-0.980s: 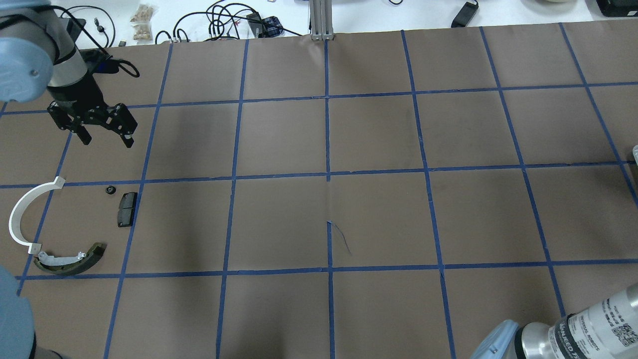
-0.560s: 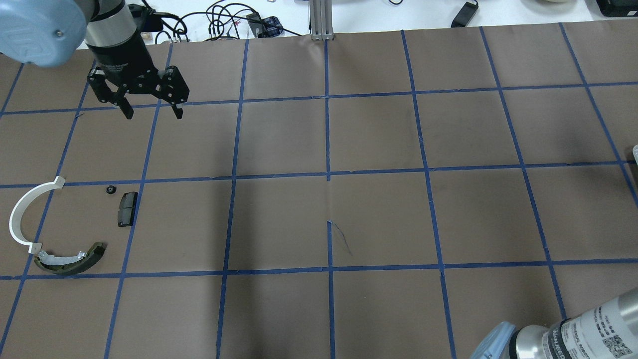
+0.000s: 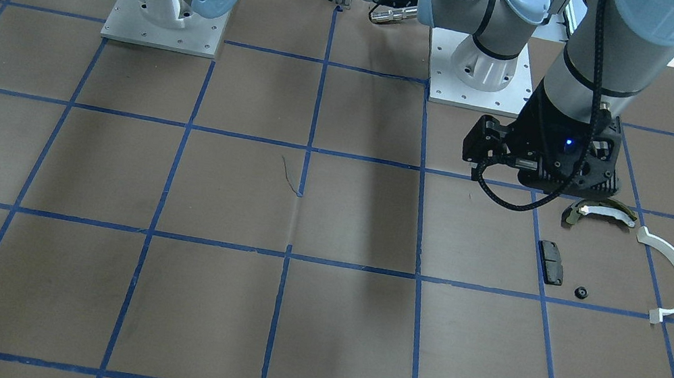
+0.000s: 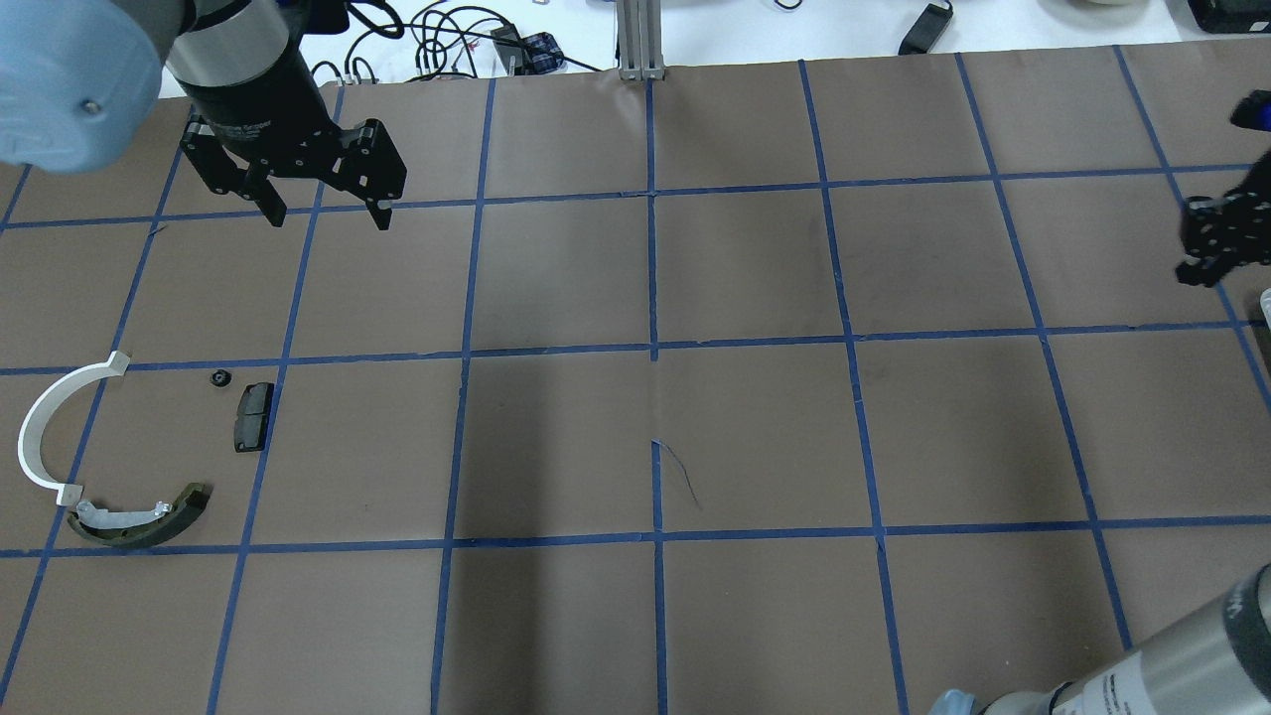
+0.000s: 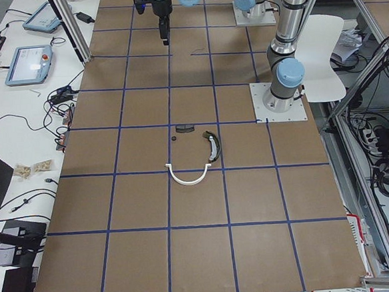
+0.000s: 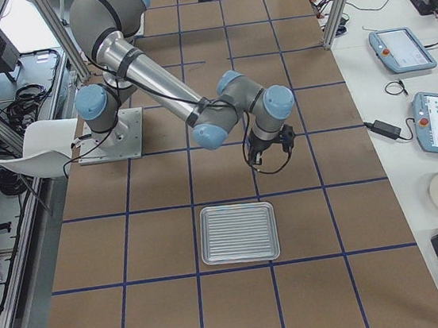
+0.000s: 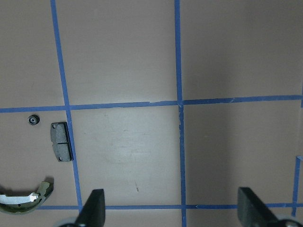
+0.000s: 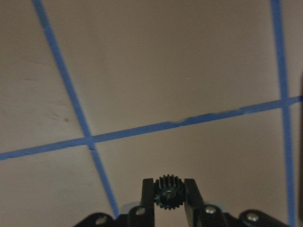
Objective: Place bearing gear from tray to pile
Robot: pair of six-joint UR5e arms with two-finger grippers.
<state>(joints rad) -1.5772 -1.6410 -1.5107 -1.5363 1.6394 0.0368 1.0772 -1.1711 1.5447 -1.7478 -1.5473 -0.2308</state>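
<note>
My right gripper (image 8: 168,185) is shut on a small black bearing gear (image 8: 168,194) and holds it above the brown table. It shows at the right edge of the overhead view (image 4: 1204,250) and above the table beyond the tray (image 6: 238,232), a ribbed silver tray with nothing in it. The pile lies at the table's left end: a white half-ring strip (image 4: 42,422), an olive-and-white curved shoe (image 4: 144,518), a flat black pad (image 4: 252,415) and a tiny black round piece (image 4: 219,376). My left gripper (image 4: 326,214) is open and empty, high above the table, beyond the pile.
Blue tape lines divide the brown table into squares. Cables and small items lie past the far edge (image 4: 447,45), with a metal post (image 4: 640,40) at its middle. Both arm bases (image 3: 480,69) stand on the robot's side.
My left gripper has risen and moved right, away from the pile, still open. My right gripper has come into the overhead view at the right edge.
</note>
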